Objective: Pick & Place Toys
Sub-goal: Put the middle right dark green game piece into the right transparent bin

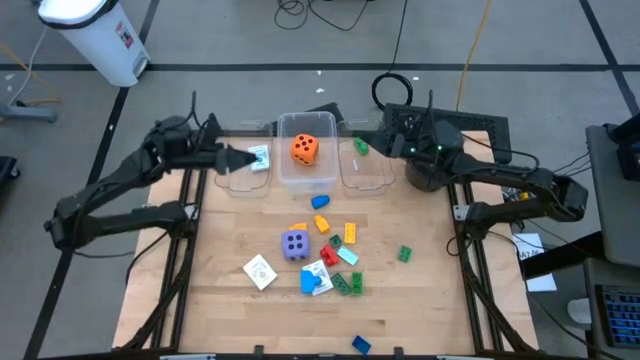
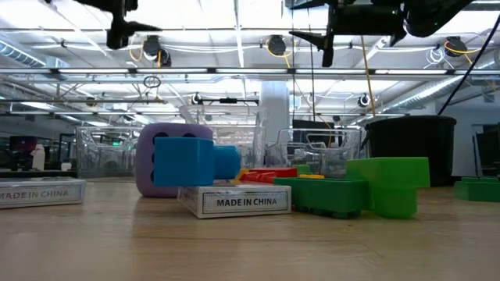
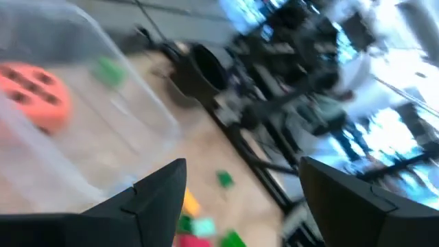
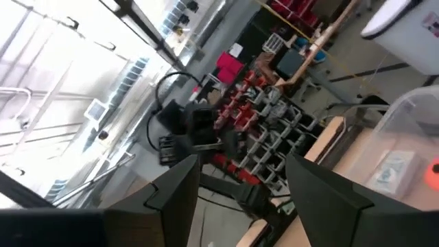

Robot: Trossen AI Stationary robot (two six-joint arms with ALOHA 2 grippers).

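Observation:
Three clear bins stand in a row at the table's far edge. The left bin holds a white card [image 1: 259, 158], the middle bin an orange die [image 1: 305, 149], the right bin a green brick [image 1: 360, 147]. My left gripper [image 1: 240, 158] hangs open over the left bin, pointing toward the middle bin, with nothing between its fingers [image 3: 161, 199]. My right gripper [image 1: 383, 143] is open and raised beside the right bin, also with nothing in it. In the table's middle lie a purple die [image 1: 295, 244], two cards [image 1: 260, 271] and several small bricks [image 1: 347, 284].
A black pot [image 1: 425, 178] stands at the far right, under my right arm. A lone green brick [image 1: 404, 254] lies to the right of the pile, and a blue brick [image 1: 360, 345] lies near the front edge. Bare wood shows at the table's left and right.

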